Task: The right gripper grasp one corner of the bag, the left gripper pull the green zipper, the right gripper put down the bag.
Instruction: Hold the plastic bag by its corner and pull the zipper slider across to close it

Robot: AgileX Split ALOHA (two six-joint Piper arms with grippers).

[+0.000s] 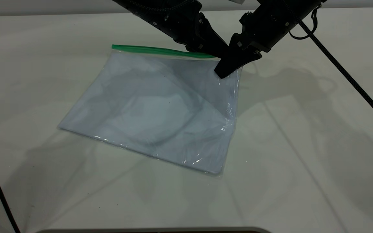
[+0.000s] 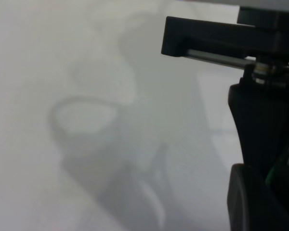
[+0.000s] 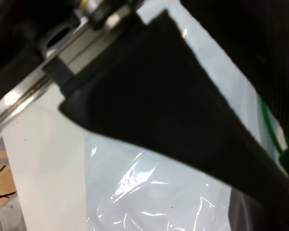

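Exterior view: the black tapered right tool (image 1: 224, 72) pinches the corner of the large clear plastic bag (image 1: 160, 106) lying on the white table (image 1: 303, 161); the black left tool (image 1: 217, 51) sits just beside it at the thin green zipper strip (image 1: 160, 50).

Left wrist view: its grip I cannot tell.

Right wrist view: thin film could slip free under the pull.

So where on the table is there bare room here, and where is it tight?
Bare table lies right of the bag, along the near edge in front of it, and at far left beyond the green zipper. It is crowded at the bag's far right corner, where the left gripper and right gripper meet.
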